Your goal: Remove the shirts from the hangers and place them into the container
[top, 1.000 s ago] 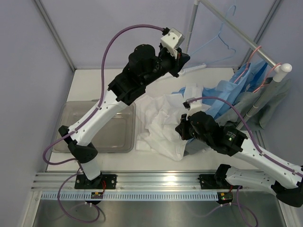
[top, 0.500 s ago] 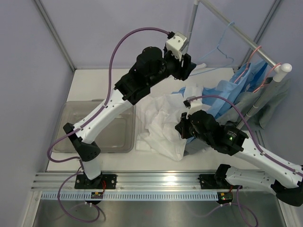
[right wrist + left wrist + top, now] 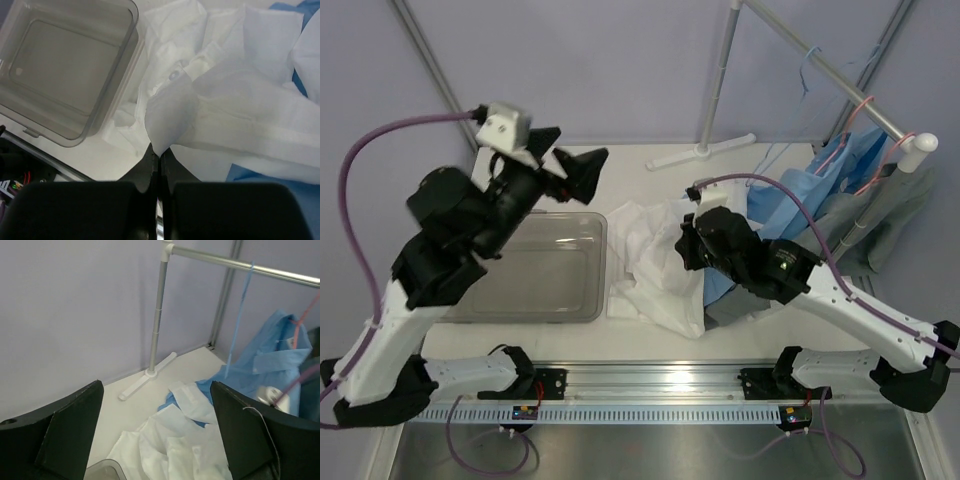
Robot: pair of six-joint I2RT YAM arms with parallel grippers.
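Pinching right fingers (image 3: 159, 159): together, clamped on a fold of the white shirt (image 3: 235, 95)
Left fingers (image 3: 568, 168): spread wide, holding nothing, above the container (image 3: 601, 270)
White shirt: crumpled on the tabletop (image 3: 640, 180), just beside the container
Blue shirt (image 3: 790, 195): draped below the rail (image 3: 840, 80)

container (image 3: 560, 285) at left, crumpled shirt (image 3: 655, 262) just right of it, rack (image 3: 717, 80) behind, hangers (image 3: 861, 103) on it at right
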